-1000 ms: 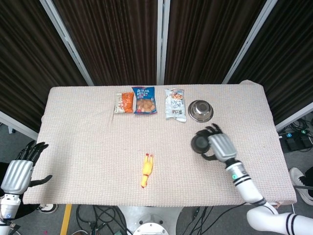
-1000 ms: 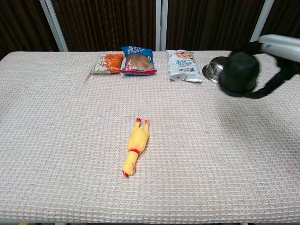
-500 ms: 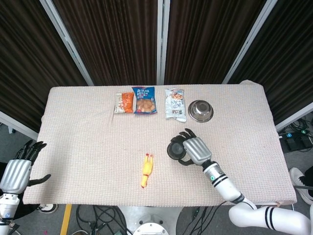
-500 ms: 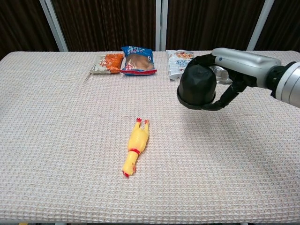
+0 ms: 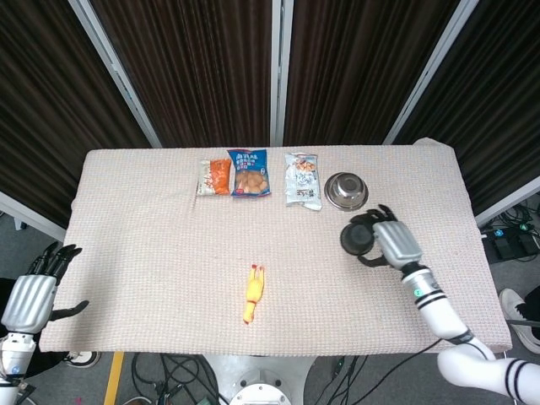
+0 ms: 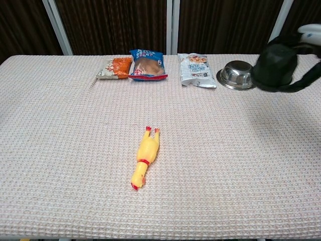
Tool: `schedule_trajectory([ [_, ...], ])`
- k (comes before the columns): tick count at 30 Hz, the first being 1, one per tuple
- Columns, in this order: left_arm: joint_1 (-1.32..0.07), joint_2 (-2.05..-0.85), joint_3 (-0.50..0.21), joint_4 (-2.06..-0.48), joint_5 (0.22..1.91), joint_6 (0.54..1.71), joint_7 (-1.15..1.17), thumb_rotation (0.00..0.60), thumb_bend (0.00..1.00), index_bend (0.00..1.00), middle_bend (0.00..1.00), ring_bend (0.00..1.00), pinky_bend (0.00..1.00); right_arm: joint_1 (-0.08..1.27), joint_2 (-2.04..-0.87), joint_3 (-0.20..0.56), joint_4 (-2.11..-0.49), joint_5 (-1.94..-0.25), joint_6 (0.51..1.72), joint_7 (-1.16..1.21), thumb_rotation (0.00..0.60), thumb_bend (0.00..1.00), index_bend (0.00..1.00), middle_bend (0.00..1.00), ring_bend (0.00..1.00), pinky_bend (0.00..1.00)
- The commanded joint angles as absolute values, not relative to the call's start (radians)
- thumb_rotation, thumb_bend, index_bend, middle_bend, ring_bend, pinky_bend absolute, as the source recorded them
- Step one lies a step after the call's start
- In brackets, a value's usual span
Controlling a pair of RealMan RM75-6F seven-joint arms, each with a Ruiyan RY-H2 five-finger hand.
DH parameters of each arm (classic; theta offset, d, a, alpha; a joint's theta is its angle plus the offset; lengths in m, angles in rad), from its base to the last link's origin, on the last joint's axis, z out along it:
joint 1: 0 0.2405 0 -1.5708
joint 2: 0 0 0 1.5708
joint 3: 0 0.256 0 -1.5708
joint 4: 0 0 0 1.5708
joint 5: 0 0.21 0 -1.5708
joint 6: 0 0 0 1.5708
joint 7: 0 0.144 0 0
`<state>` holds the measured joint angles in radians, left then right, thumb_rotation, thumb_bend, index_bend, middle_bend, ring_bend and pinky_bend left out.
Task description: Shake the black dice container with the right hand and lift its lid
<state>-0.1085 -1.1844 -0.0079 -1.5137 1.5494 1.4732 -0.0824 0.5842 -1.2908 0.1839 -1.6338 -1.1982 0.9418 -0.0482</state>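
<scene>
The right hand (image 5: 396, 243) grips the round black plastic dice container (image 5: 356, 238) in the air above the right half of the beige waffle-weave table (image 5: 152, 253), near its right edge in the chest view and just in front of the steel bowl (image 6: 236, 75). Bare cloth spreads wide to its left (only a yellow rubber chicken (image 6: 143, 157) lies mid-table). The container looks matte, dome-like, lid on. The left hand (image 5: 32, 294) hangs off the table's left edge, fingers apart, holding nothing.
</scene>
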Motion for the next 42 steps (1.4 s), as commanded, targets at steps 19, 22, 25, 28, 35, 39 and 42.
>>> schedule_trajectory([
  [19,-0.107,-1.191,0.000,-1.513,1.556,1.476,-0.078,0.600,0.09,0.13,0.11,0.03,0.16,0.649,-1.473,0.173,-1.578,-1.279,0.857,-0.053,0.600,0.22,0.39,0.49,0.13,0.00],
  [22,-0.102,-1.189,0.001,-1.507,1.551,1.478,-0.087,0.600,0.09,0.13,0.11,0.03,0.16,0.714,-1.574,0.188,-1.581,-1.257,0.832,-0.152,0.600,0.22,0.39,0.49,0.13,0.00],
  [25,-0.102,-1.192,0.003,-1.496,1.550,1.475,-0.096,0.600,0.09,0.13,0.11,0.03,0.16,0.727,-1.593,0.206,-1.613,-1.234,0.869,-0.214,0.600,0.22,0.39,0.49,0.13,0.00],
  [28,-0.104,-1.197,0.003,-1.486,1.552,1.472,-0.107,0.600,0.09,0.13,0.11,0.03,0.16,0.686,-1.525,0.210,-1.647,-1.222,0.943,-0.237,0.600,0.22,0.39,0.49,0.13,0.00],
  [35,-0.117,-1.209,0.004,-1.483,1.564,1.459,-0.104,0.600,0.09,0.13,0.11,0.03,0.16,0.513,-1.245,0.180,-1.645,-1.213,1.065,-0.084,0.600,0.22,0.39,0.49,0.13,0.00],
  [39,-0.125,-1.214,0.004,-1.492,1.570,1.451,-0.091,0.600,0.09,0.13,0.11,0.03,0.16,0.464,-1.176,0.166,-1.605,-1.218,1.068,0.030,0.600,0.22,0.39,0.49,0.13,0.00],
  [42,-0.125,-1.213,0.004,-1.498,1.573,1.455,-0.084,0.600,0.09,0.13,0.11,0.03,0.16,0.503,-1.218,0.160,-1.606,-1.256,1.027,0.020,0.600,0.22,0.39,0.49,0.13,0.00],
])
